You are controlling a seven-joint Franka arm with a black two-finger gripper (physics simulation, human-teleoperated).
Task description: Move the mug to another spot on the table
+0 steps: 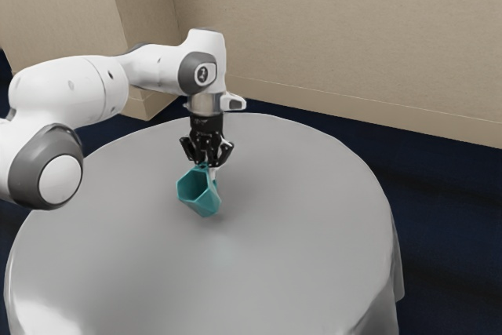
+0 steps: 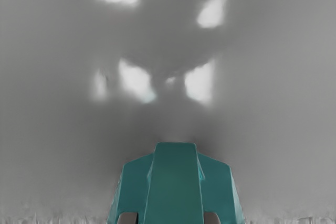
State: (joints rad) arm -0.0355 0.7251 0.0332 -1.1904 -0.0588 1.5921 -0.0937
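Pincer (image 1: 206, 164) is clenched on the teal mug (image 1: 198, 194), fingers pinching its top edge from two sides. Exact grip point, rim or handle, can't be read from the exterior view.

Mug hangs tilted under the pincer, with its mouth toward 10 o'clock and its base toward 5 o'clock in the exterior view. It's faceted and angular rather than round. A soft shadow lies on the table just past the base at 5 o'clock. Base looks slightly off the surface, but I can't confirm any clearance.

Position: over the round grey table (image 1: 314, 217), near its middle, a little toward 12 o'clock from centre in the exterior view. It's well apart from every edge.

Arm (image 1: 118, 76) is white with grey joints. It comes in from 9 o'clock, and the last link points straight down onto the mug.

Wrist view: the mug (image 2: 176, 187) is right under the hand, teal, with a raised flat band running along its middle. Beyond it is grey tabletop (image 2: 47, 129) carrying a dark blurry shadow (image 2: 163, 40) with bright patches showing through.

Surroundings: beige wall (image 1: 353, 29) behind the table at 12 o'clock and dark blue floor (image 1: 447, 186) at 3 o'clock.
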